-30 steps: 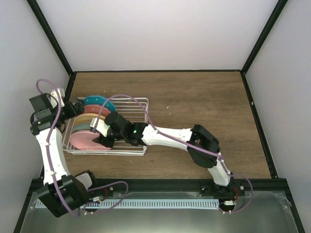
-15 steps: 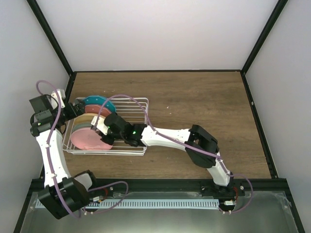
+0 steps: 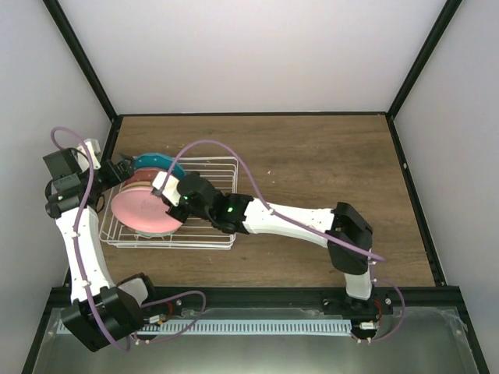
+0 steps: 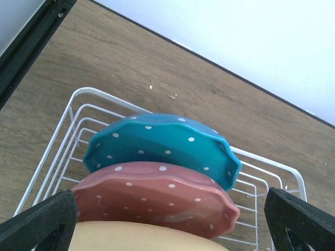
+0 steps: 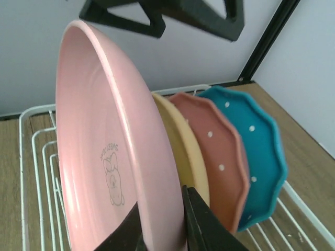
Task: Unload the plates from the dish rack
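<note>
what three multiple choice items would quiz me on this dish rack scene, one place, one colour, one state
1. The held plate in the right claw is: A yellow, B pink, C black.
2. The teal plate stands: A at the far end of the rack, B flat on the table, C nearest the arm bases.
3. The left claw is: A open, B shut on the teal plate, C shut on a wire.
Answers: B, a pink rim sits between the shut fingers. A, it is last in the row, beyond the salmon plate. A, its fingers stand wide apart above the plates.
</note>
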Motion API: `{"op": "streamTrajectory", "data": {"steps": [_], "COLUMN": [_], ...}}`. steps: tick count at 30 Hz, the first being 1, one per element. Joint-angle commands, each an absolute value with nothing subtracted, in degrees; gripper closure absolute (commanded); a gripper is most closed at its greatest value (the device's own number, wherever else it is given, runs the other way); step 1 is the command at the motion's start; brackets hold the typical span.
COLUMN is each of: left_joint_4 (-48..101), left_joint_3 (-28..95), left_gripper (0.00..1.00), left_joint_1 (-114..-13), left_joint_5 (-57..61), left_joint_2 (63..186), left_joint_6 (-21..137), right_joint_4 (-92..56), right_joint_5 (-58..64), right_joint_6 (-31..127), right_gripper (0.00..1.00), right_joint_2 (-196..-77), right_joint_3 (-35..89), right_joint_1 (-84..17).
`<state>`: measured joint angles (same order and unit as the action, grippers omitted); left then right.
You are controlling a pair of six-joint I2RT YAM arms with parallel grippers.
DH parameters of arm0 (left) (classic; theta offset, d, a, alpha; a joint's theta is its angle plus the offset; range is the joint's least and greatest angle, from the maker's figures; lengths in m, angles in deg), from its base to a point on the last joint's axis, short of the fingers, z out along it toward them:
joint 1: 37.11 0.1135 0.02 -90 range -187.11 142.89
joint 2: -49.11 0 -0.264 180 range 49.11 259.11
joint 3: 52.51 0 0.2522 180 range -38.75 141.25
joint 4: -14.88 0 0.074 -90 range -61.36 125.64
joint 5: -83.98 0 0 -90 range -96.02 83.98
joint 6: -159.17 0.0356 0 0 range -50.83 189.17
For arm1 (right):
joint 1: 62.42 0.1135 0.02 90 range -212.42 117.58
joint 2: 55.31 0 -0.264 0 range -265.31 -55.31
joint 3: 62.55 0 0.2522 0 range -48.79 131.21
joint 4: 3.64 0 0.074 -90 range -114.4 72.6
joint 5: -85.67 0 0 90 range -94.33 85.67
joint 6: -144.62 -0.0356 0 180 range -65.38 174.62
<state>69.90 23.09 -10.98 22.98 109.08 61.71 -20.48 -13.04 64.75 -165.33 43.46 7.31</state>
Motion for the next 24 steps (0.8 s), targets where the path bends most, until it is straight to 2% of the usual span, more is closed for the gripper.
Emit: {"op": "streamTrajectory", "data": {"steps": [1, 15, 19, 24], "left_joint_4": [69.12, 62.64, 61.77, 61.65], "left_joint_3": [26.33, 37.7, 37.86, 36.41], "left_gripper": [0.0, 0.0, 0.0, 0.0], "left_joint_1": [-10.69, -10.73, -10.67, -10.69], "left_joint_5": [23.68, 24.82, 26.14, 26.99], "left_joint_2": [108.05, 112.53, 113.69, 113.54], "left_joint_6": [59.11, 50.43, 49.93, 51.16], "right_joint_4": [-18.64, -26.81, -28.89, -32.79], "right_joint_5": [-15.87, -22.74, -22.03, -17.09], "right_joint_6": [65.9, 63.87, 58.03, 51.4], "right_gripper": [0.99, 0.99, 0.99, 0.99], "right_joint_2": [-159.77, -148.55, -141.67, -137.07], "right_joint_3": [42.62, 37.21, 37.67, 41.07], "right_joint_1": [8.39, 5.62, -4.07, -22.54]}}
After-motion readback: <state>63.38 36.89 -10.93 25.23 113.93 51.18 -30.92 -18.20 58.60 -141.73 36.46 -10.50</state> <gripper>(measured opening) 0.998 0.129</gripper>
